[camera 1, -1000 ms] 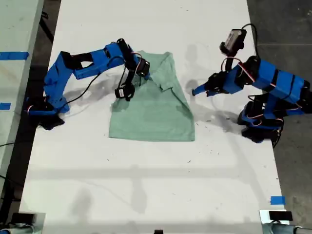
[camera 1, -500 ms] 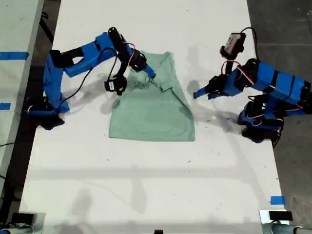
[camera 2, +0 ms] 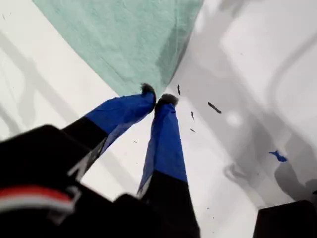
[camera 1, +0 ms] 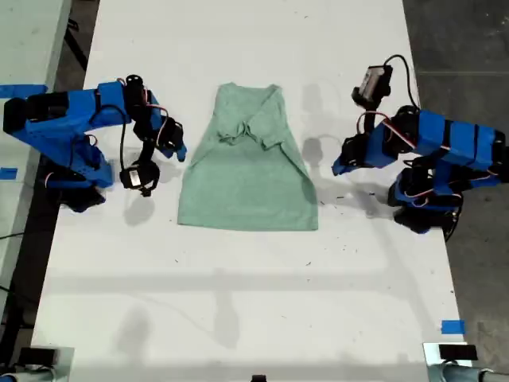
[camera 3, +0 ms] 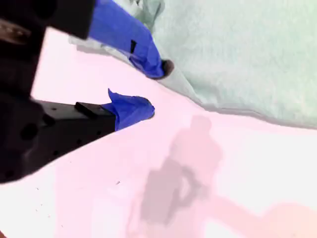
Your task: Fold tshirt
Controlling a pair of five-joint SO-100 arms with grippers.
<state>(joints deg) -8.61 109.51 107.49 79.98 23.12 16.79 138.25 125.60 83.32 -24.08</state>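
White table — dark floor beside it.

White table, blue tape near its edge.

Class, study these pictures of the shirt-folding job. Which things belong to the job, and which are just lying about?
Part of the job: the tshirt, my first gripper, my second gripper, the table under the shirt.

Just lying about: the blue tape scrap on the table, the blue tape strip on the neighbouring surface, the black specks.
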